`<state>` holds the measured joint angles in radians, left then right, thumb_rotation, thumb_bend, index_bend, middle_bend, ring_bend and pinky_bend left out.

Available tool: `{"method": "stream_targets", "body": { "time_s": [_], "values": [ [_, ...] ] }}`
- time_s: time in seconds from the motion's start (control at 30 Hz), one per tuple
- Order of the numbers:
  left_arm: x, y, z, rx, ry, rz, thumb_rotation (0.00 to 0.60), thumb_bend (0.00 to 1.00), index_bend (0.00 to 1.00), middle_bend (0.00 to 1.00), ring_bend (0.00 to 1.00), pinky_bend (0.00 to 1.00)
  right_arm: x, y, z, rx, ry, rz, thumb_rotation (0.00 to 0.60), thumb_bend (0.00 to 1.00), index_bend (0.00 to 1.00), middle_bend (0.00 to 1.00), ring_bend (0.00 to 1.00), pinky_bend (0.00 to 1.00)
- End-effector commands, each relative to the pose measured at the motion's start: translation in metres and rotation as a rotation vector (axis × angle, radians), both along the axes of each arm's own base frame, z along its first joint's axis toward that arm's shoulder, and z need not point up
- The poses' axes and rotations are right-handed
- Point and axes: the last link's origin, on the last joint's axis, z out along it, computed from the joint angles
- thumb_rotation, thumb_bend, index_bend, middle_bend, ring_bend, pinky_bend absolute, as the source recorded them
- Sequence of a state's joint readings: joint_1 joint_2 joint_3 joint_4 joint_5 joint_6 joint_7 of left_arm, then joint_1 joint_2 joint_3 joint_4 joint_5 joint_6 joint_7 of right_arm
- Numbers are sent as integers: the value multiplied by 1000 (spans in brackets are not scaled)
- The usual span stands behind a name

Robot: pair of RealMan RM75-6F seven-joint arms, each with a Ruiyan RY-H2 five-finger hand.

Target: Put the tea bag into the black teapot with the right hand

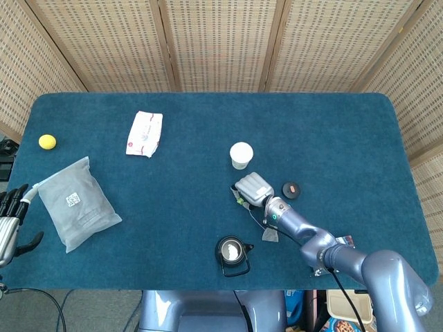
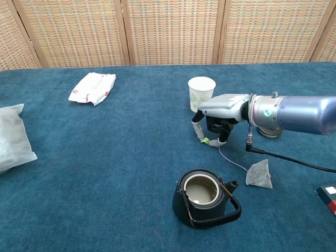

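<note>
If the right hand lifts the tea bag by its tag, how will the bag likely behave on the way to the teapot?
The tea bag looks like a small, light pouch on a thin string, so it would probably dangle and swing below the right hand. The string lies slack and curved on the cloth, suggesting no stiffness for steering. The black teapot has a wide opening with the handle folded aside, so aiming may be easy.

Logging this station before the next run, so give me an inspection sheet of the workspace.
Surface: blue cloth table.
Job's things: tea bag lies flat; its green tag at the right hand's fingertips; black teapot open.
Clutter: paper cup, lid, white packet, grey pouch, yellow ball.
Hands: right hand over the tag; left hand idle.
Cables: black cable from right wrist.
Surroundings: wicker screens.
</note>
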<state>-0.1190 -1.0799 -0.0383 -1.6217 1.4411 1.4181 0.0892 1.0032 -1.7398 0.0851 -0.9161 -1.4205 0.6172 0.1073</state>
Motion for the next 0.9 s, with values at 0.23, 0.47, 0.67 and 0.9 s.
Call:
{"method": "stream_targets", "body": {
  "time_s": [0.23,0.47,0.67,0.9],
  "values": [
    [0,0,0,0,-1,0,600,322,0,0,0,0,-1,2,0,4,-2,2,600,409,551,970,1000,1000],
    [-1,-1,1,2,-3,3,600,322,0,0,0,0,1,2,2,2,-13,7,600,447,562,971,1000,1000],
    [0,0,0,1,-5,0,600,322,0,0,0,0,3,2,9,-6,-28,13,600,476,567,971,1000,1000],
    [1,1,-1,-3,-7,-6,600,322,0,0,0,0,1,4,12,-7,-35,10,600,510,592,971,1000,1000]
  ]
}}
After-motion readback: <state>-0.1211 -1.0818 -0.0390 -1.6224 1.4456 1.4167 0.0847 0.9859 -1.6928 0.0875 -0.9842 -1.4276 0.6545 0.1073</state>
